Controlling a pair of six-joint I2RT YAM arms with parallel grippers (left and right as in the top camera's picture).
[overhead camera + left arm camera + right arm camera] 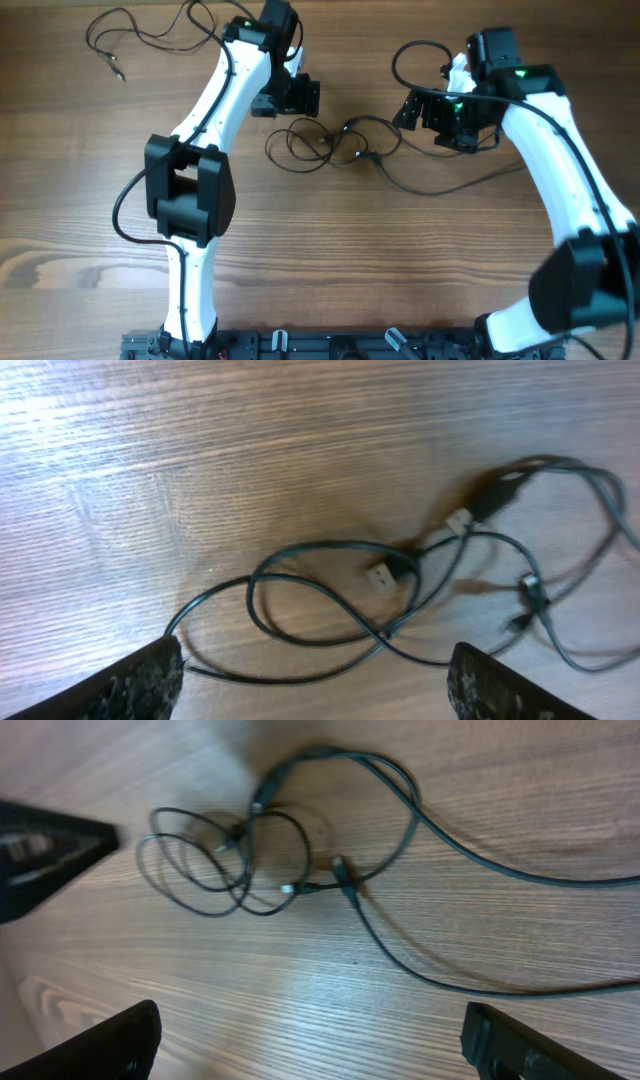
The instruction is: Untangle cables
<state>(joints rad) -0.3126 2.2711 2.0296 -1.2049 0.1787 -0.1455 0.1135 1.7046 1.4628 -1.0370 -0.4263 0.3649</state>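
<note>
overhead view: the wooden desk (60,230) carries both white arms, bent in toward the middle. the left tool (305,97) and the right tool (410,108) flank the main bundle of cables (330,145), near it but not touching. both tools stand wide and hold nothing; each wrist view shows the fingers far apart with only desk and cord between them. the bundle is still knotted: several loops cross over one another, and one long cord (500,870) trails out toward the right arm. one thin cord (105,55) lies well apart at the far left corner, probably already freed. small pale plugs (380,575) sit inside the loops. i judge the task is early to midway: perhaps one cord out, the central knot left to pull apart.
</note>
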